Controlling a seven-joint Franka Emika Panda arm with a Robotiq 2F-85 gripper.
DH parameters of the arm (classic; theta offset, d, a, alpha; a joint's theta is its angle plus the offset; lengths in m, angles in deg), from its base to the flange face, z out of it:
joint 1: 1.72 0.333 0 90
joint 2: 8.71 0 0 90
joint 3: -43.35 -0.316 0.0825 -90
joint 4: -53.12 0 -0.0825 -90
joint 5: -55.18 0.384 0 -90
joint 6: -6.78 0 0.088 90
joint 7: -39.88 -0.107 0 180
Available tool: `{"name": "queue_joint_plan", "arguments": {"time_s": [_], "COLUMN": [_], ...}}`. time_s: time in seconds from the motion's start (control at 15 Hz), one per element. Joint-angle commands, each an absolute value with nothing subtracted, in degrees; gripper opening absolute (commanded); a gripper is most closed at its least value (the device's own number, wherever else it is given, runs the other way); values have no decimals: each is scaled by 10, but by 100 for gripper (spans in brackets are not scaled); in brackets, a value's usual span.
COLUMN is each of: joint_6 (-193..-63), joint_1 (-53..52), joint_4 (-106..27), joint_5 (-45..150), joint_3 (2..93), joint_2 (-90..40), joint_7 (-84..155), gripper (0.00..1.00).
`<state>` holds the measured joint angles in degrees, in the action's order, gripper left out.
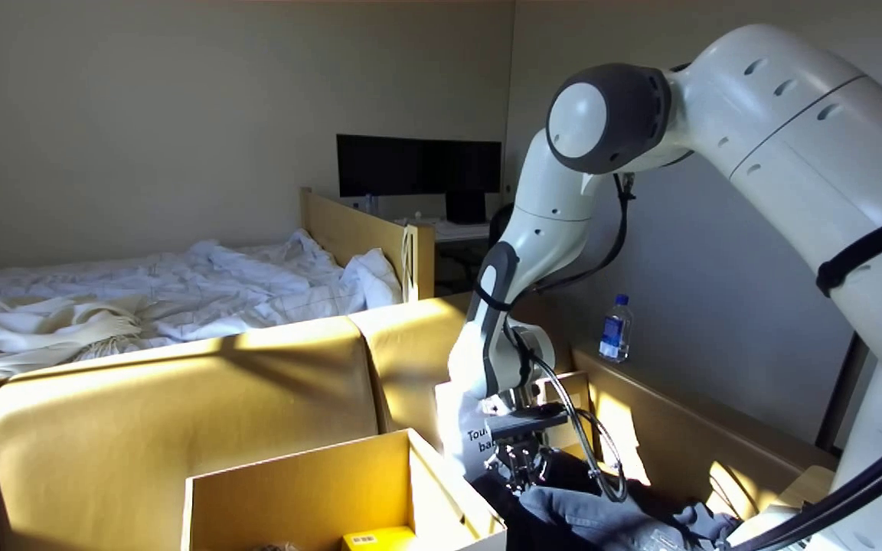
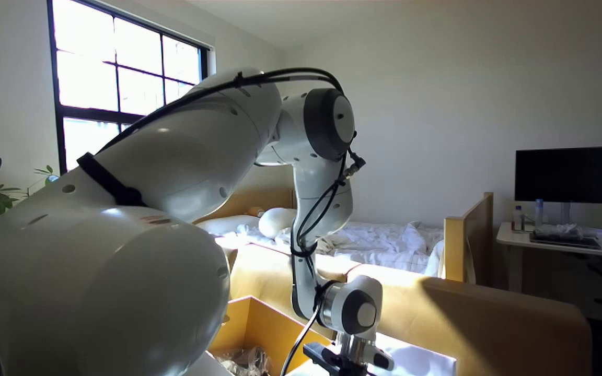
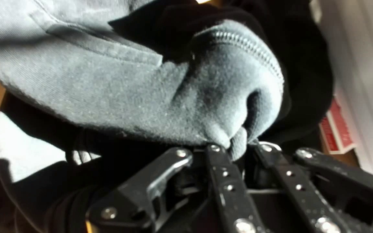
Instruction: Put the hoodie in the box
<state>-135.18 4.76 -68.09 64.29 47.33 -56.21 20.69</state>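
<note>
Grey and crumpled, what I am taking to be the hoodie (image 1: 602,516) is lying to the right of the open box (image 1: 295,490) in an exterior view. Black cloth (image 3: 306,81) is showing beside it in the wrist view. The gripper (image 3: 240,150) is sitting low at the hoodie. Its fingers (image 3: 223,181) are standing close together with a little grey fold poking between them, so I am guessing they are holding on. The step in hand is looking like the grabbing; the carrying is waiting. Next, the gripper is needing to lift slowly, then go left over the box's side; the small pinch could be slipping.
</note>
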Motion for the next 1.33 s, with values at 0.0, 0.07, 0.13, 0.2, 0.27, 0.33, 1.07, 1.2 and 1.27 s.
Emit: {"name": "queue_joint_plan", "arguments": {"time_s": [0.0,0.07,0.13,0.2,0.27,0.33,1.07,1.2,1.27], "joint_6": [-1303,-1315,-1331,-1334,-1344,-1346,-1356,-1285,-1326], "joint_1": [-7,-13,-15,-13,-8,-4,16,12,9], "joint_4": [-736,-745,-751,-753,-756,-754,-683,-654,-668], "joint_5": [710,726,738,743,741,739,687,574,638], "joint_3": [417,408,403,403,407,410,433,440,430], "joint_2": [-429,-399,-371,-344,-317,-292,-85,-56,-97], "joint_7": [235,241,245,242,233,227,82,27,76], "gripper": [2,4,4,4,4,4,5,4,13]}}
